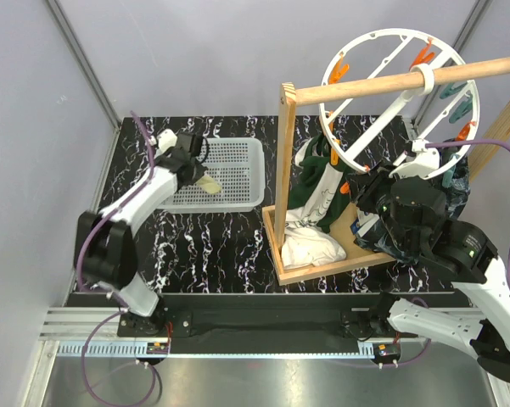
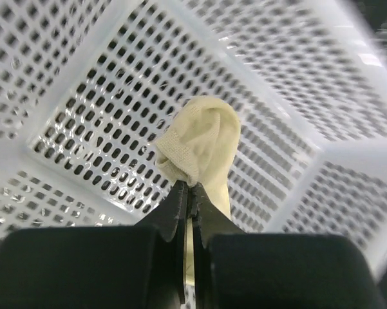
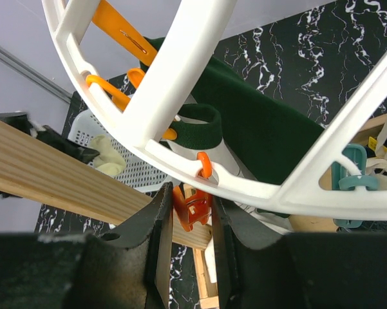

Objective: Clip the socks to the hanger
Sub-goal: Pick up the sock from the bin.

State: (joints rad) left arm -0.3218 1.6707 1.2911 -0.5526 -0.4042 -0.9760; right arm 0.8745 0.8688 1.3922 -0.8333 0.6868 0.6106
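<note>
My left gripper is shut on a pale yellow-cream sock over the white basket. In the left wrist view the sock hangs from the closed fingertips of the left gripper. The round white hanger hangs from the wooden rod. My right gripper is shut on an orange peg that hangs from the rim of the hanger. The sock also shows far off in the right wrist view.
A dark green-and-white garment hangs from the ring above a white cloth on the wooden stand's base. The stand's upright post is between the arms. Teal pegs and other orange pegs hang around the rim.
</note>
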